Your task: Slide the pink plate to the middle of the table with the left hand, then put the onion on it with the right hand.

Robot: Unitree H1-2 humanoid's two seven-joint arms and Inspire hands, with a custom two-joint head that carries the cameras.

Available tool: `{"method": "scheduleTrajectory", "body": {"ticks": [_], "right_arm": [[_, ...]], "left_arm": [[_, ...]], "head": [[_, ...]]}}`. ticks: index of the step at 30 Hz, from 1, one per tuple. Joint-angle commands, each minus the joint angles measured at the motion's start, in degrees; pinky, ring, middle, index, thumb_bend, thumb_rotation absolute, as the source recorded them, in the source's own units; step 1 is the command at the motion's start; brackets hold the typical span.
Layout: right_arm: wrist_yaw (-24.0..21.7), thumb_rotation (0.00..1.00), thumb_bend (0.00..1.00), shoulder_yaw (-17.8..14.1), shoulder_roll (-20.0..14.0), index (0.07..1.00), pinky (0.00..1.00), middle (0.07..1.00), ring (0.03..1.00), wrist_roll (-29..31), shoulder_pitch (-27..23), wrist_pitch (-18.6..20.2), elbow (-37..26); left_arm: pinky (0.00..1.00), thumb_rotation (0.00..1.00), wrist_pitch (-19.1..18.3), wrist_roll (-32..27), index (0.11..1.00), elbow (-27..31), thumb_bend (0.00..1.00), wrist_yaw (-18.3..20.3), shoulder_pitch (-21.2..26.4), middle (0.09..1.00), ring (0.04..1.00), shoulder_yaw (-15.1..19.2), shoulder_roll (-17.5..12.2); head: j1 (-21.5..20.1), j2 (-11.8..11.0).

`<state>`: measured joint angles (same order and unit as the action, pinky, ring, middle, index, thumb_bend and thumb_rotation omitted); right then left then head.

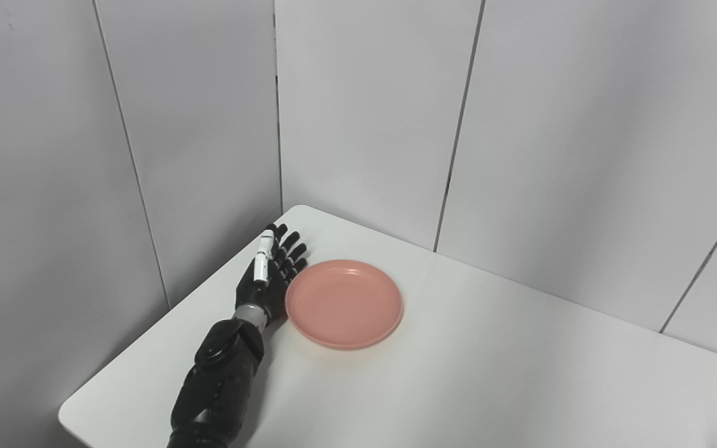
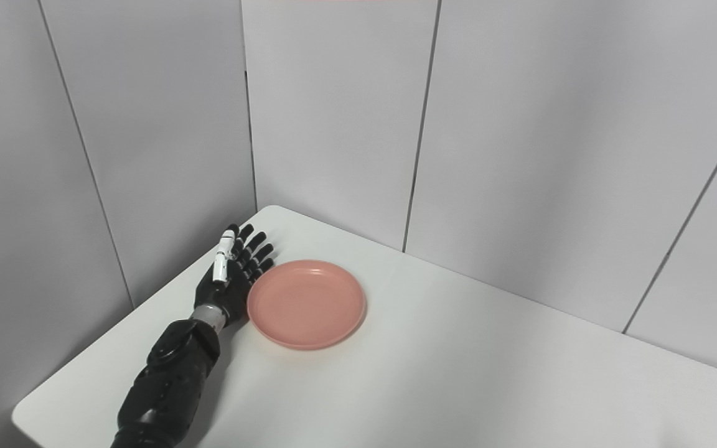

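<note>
Plate (image 1: 344, 303): pink, round, shallow, with a raised rim; lies flat and upright on the tabletop (image 1: 489, 386), nothing in it. It sits toward the tabletop's far left corner, left of the middle.

Left hand (image 1: 270, 270): black, with one white finger segment on its upper side. It stands on edge just left of the plate, palm turned toward the plate's left rim, fingers (image 1: 290, 249) straight and slightly spread, pointing toward the far corner. It grips nothing. The palm side lies against or just beside the rim; whether it touches cannot be told from either view. The forearm (image 1: 221, 379) runs back from the plate toward the near left edge of the tabletop.

Right hand: not in view.

Onion: not in view.

Tabletop: white, with rounded corners, bare to the right of the plate.

Walls (image 1: 365, 112): pale grey panels with thin dark seams, meeting in a corner behind the plate.
</note>
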<state>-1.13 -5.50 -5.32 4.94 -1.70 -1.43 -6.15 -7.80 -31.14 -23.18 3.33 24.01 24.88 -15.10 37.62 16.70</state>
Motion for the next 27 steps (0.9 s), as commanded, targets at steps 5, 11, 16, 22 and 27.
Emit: {"method": "scheduleTrajectory", "body": {"ticks": [5,11,16,22,27], "right_arm": [[0.33,0.00,0.37,0.33,0.51,0.789,0.43,0.770,0.657,-0.65,-0.27,-0.41,-2.92],[0.12,0.00,0.38,0.30,0.49,0.794,0.43,0.774,0.660,-0.34,0.00,-1.05,-2.55],[0.45,0.00,0.38,0.26,0.87,0.775,0.43,0.764,0.660,-0.30,0.01,-1.04,-2.63],[0.24,0.00,0.38,0.85,0.91,0.775,0.43,0.780,0.687,-0.84,0.70,-0.57,-3.96],[0.12,0.00,0.38,1.24,0.99,0.780,0.43,0.808,0.734,-0.94,1.12,-0.98,-4.40]], "left_arm": [[0.97,1.00,-2.67,0.35,0.963,-1.02,0.39,-0.06,0.52,0.969,0.958,-2.38,1.72],[0.96,1.00,-3.41,0.20,0.962,-0.97,0.40,0.22,0.85,0.971,0.957,-3.62,2.44],[0.95,1.00,-3.41,0.18,0.951,-0.93,0.40,0.05,1.09,0.962,0.952,-4.44,3.34],[0.94,1.00,-4.50,0.45,0.953,-0.67,0.41,0.60,0.88,0.958,0.945,-6.10,3.60],[0.94,1.00,-5.32,0.65,0.949,-0.45,0.41,0.94,0.87,0.960,0.941,-7.15,4.17]], "head": [[-1.25,0.84],[-2.43,1.73],[-2.80,2.05],[-5.20,3.69],[-6.65,4.51]]}}
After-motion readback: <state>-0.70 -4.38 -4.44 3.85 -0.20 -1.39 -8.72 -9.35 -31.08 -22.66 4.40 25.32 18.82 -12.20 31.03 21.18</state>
